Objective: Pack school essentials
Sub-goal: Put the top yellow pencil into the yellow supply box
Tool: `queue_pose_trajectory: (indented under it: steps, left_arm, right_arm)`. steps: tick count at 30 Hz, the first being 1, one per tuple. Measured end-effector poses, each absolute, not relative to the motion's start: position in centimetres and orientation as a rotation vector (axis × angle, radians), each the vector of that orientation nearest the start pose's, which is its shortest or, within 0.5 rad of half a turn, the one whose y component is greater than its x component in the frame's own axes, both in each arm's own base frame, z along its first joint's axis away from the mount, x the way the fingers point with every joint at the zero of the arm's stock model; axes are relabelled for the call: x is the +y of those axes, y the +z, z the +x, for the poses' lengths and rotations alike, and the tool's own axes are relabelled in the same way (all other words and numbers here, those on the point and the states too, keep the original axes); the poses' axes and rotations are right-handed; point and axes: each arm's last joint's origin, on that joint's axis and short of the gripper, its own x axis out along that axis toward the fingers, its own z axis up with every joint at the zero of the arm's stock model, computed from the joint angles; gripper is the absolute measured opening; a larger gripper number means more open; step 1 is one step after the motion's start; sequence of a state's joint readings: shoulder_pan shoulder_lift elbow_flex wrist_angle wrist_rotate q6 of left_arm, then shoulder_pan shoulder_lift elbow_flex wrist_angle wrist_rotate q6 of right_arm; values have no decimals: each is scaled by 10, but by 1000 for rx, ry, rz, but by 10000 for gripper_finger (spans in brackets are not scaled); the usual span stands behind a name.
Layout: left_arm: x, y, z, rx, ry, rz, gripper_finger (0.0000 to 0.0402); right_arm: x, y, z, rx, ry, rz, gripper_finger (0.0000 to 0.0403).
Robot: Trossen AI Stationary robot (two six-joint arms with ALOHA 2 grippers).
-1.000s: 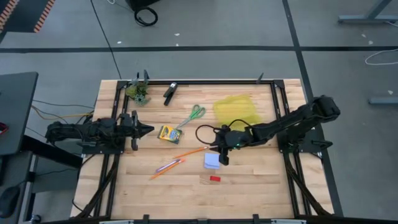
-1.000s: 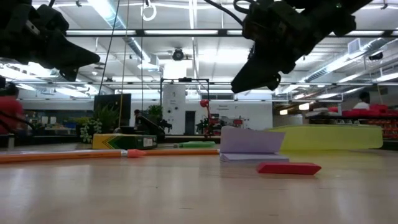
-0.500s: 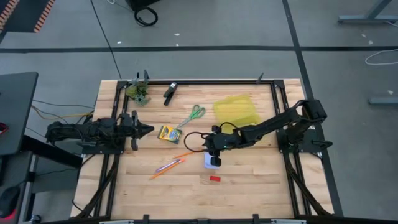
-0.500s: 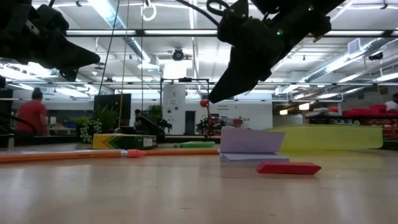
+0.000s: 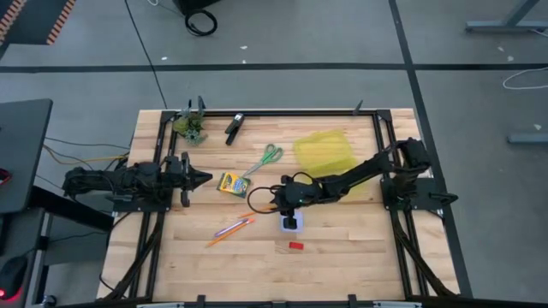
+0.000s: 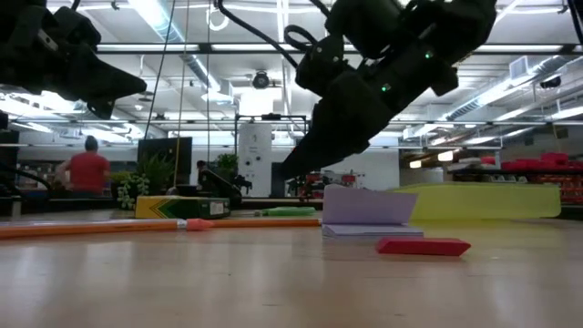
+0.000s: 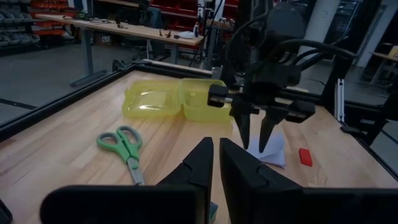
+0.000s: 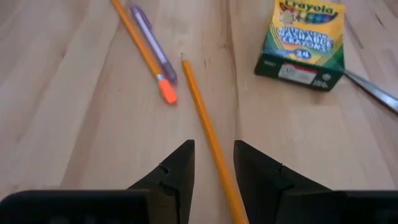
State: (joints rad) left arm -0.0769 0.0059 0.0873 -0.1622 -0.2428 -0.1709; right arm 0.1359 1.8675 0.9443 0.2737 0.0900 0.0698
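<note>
High view: the pale blue note pad (image 5: 293,224) lies just right of centre frame on the wooden table (image 5: 360,257), with the right gripper (image 5: 289,204) poised just to the left of it, fingers parted and holding nothing. A small red eraser (image 5: 295,245) sits just below the pad. To the lower left, an orange pencil (image 5: 224,236) and a pink-purple pen (image 5: 233,228) lie touching side by side; a second orange pencil (image 8: 208,134) runs between the right gripper's fingertips in the right wrist view. Left of centre rests the crayon box (image 5: 229,183), with green-handled scissors (image 5: 268,156) up and to its right. An open yellow case (image 5: 326,151) occupies the upper right of the tabletop. At the left edge, the left gripper (image 5: 202,179) hangs above the table near the crayon box, fingers almost touching and empty. In the low view, a person in a red top (image 6: 88,169) stands at far left in the room beyond.
</note>
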Motion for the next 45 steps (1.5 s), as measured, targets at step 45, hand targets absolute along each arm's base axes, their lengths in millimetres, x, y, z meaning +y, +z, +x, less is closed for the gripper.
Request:
queue_pose_trajectory:
  steps: [45]
  left_arm:
    - [0, 177, 91, 65, 172, -157, 33]
  right_arm:
    - [29, 76, 401, 554, 150, 25, 45]
